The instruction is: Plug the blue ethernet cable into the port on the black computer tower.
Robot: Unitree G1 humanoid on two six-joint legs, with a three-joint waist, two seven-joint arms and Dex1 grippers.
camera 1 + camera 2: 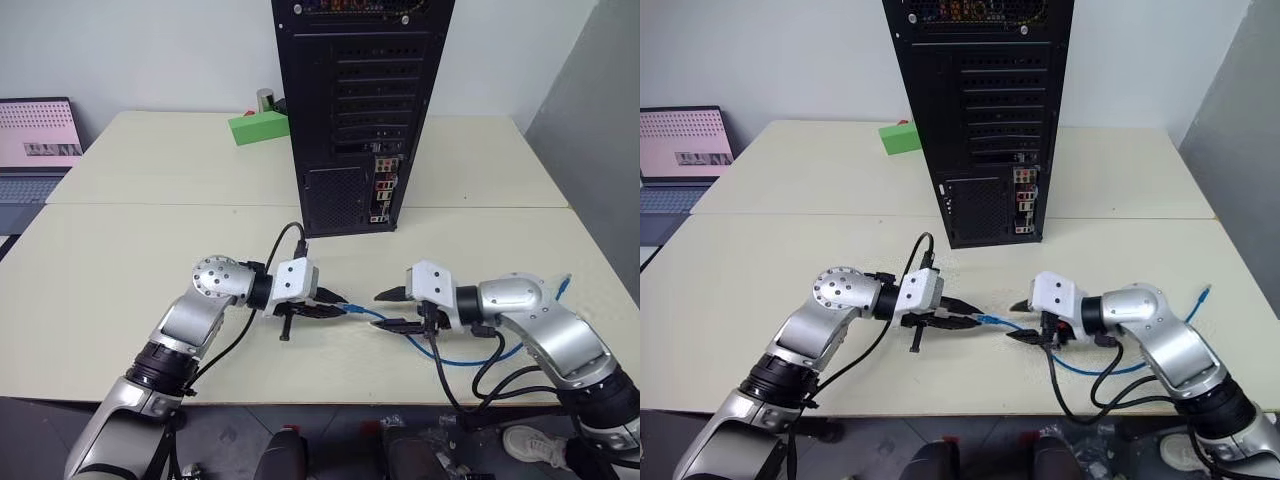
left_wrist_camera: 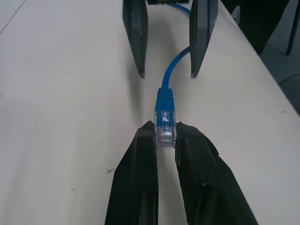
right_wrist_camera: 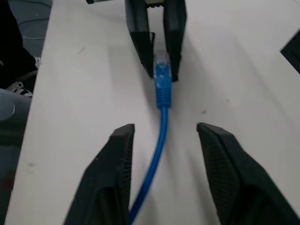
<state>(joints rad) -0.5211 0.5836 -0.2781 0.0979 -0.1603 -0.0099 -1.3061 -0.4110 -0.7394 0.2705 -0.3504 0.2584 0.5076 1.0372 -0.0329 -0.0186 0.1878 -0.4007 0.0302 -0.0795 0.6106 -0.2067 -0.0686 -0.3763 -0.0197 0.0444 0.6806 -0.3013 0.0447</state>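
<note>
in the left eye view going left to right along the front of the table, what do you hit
left claw, shut on the plug of the blue ethernet cable → right claw, open around the cable → the cable's far plug

You have a pale cream table (image 1: 150,300), with a seam running across it from side to side. On its far part, a green block (image 1: 258,128) lies near the back edge, and a small metal cylinder (image 1: 265,99) stands just behind it. Off the table's far left corner you can see an open laptop (image 1: 35,150), its screen lit in pink and white. A plain white wall (image 1: 140,50) closes the back, and a grey panel (image 1: 590,110) stands at the right
</note>
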